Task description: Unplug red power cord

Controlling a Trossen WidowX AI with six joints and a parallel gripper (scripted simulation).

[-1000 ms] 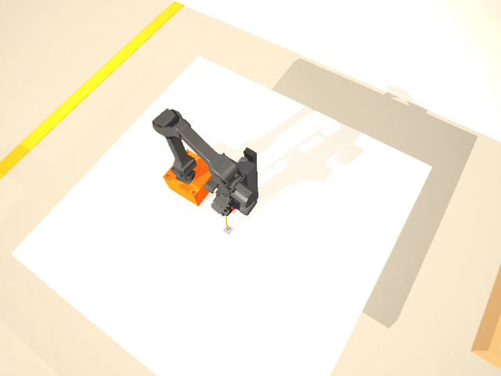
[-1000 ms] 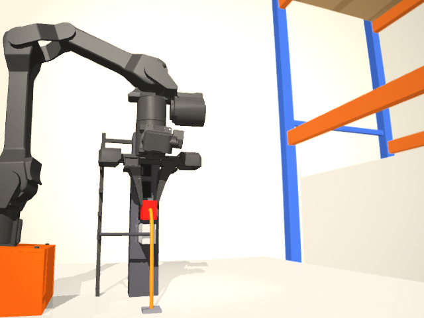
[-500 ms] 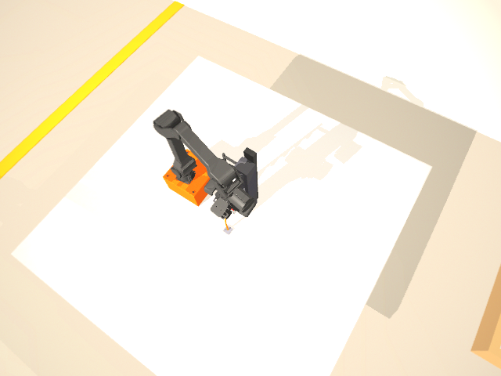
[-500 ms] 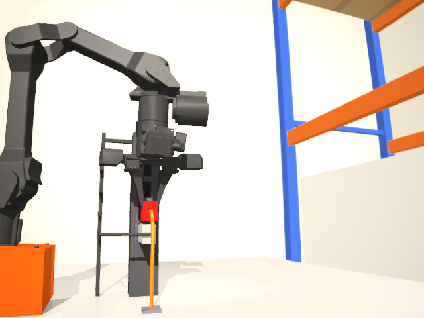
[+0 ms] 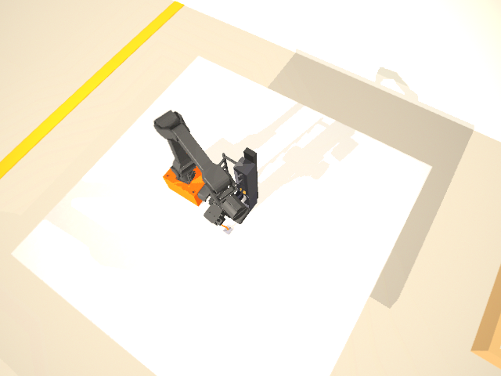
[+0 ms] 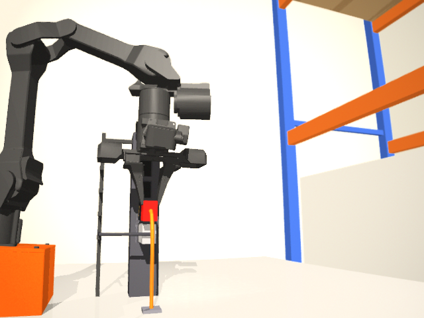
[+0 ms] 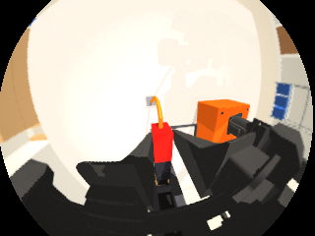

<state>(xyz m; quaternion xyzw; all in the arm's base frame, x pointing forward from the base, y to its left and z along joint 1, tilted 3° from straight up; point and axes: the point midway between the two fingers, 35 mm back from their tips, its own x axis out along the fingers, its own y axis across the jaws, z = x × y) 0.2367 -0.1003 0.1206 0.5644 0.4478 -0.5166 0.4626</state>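
My gripper (image 6: 150, 203) (image 7: 161, 134) is shut on the red plug (image 6: 145, 214) (image 7: 163, 149), one finger on each side. The orange cord (image 5: 225, 226) (image 6: 152, 267) (image 7: 158, 109) runs from the plug's outer end to a small grey plate (image 6: 145, 310) (image 7: 149, 101). The dark power strip (image 5: 252, 182) (image 6: 143, 279) stands upright behind the plug. In the wrist view small gold bits, seemingly prongs, show past the plug's dark end, so it appears to stand off the strip. Whether their tips are clear of the socket is hidden. In the top view the arm hides the plug.
A light patch shows on the strip just below the red plug. A thin dark stand (image 6: 99, 205) rises beside the strip. The arm's orange base (image 5: 184, 188) (image 6: 22, 280) (image 7: 209, 120) is close by. A blue and orange rack (image 6: 289, 191) stands in the background.
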